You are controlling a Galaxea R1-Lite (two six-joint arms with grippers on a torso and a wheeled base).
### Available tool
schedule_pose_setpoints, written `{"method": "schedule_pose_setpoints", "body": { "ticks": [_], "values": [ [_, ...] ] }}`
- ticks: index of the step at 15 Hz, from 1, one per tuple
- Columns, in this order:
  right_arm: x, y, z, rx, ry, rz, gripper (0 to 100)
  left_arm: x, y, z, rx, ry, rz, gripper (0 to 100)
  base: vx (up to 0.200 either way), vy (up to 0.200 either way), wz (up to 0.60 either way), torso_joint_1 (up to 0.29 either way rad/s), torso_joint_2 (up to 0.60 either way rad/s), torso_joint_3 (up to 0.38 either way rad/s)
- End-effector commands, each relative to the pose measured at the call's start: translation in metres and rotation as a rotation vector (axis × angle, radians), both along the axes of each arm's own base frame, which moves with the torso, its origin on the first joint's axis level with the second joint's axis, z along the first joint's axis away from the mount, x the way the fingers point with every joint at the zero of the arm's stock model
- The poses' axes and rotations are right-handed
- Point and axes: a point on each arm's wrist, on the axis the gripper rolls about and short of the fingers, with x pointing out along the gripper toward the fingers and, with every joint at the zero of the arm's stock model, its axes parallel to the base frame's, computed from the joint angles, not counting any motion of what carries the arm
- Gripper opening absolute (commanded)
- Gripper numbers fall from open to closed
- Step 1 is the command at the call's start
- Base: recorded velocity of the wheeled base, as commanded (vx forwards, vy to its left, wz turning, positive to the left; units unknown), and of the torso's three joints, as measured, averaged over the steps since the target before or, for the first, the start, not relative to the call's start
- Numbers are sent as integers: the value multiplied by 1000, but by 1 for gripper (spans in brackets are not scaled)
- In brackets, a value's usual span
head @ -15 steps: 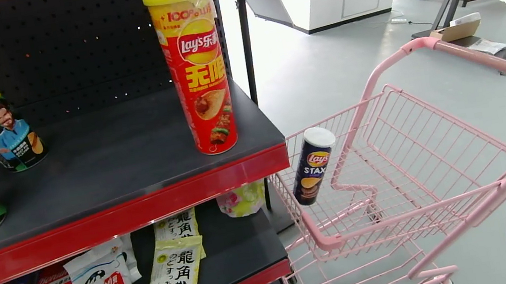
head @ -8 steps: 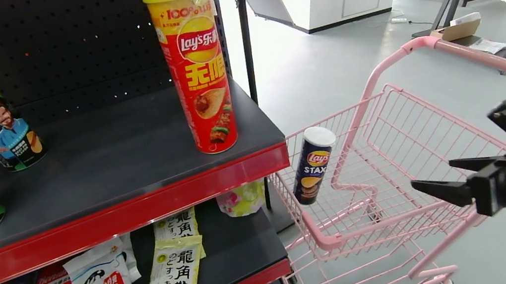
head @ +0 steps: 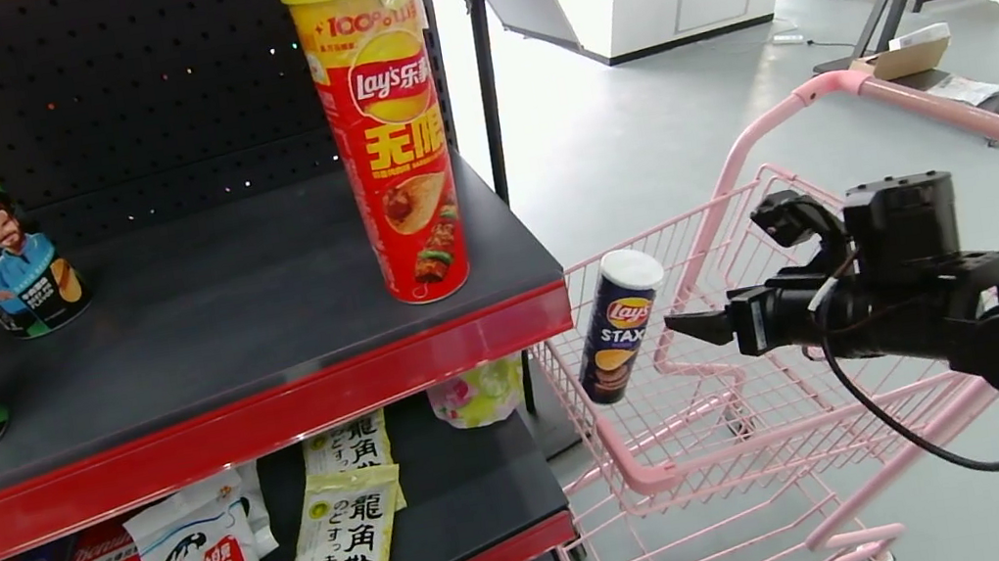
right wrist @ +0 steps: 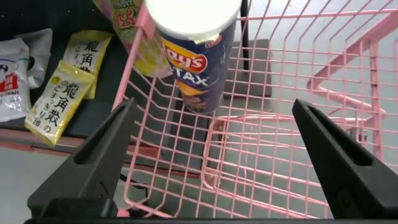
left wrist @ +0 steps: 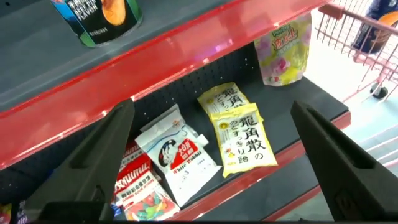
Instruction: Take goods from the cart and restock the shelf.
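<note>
We note the shelf standing just beside the pink cart, on the cart's left. The right gripper hangs over the cart's basket with its fingers spread wide and nothing between them. The left gripper, equally wide and empty, sits left of the cart, facing the snack bags. The dark blue chip can leans inside the cart, at the corner nearest the shelf, white lid up. It is near the right gripper but apart from it.
</note>
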Motion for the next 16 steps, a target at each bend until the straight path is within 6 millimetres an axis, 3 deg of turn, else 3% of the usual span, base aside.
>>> {"method": "schedule_pose_setpoints", "body": {
  "ticks": [1, 9, 16],
  "values": [
    [21, 12, -19, 1, 40, 5, 100, 2, -1, -2, 6, 17, 0, 100, 0, 0, 0, 0, 0, 0],
    [64, 51, -34, 31, 9, -44, 100, 3, 0, -2, 10, 23, 20, 100, 0, 0, 0, 0, 0, 0],
    [99, 56, -47, 30, -27, -103, 100, 3, 0, -2, 10, 24, 20, 100, 0, 0, 0, 0, 0, 0]
  ]
}}
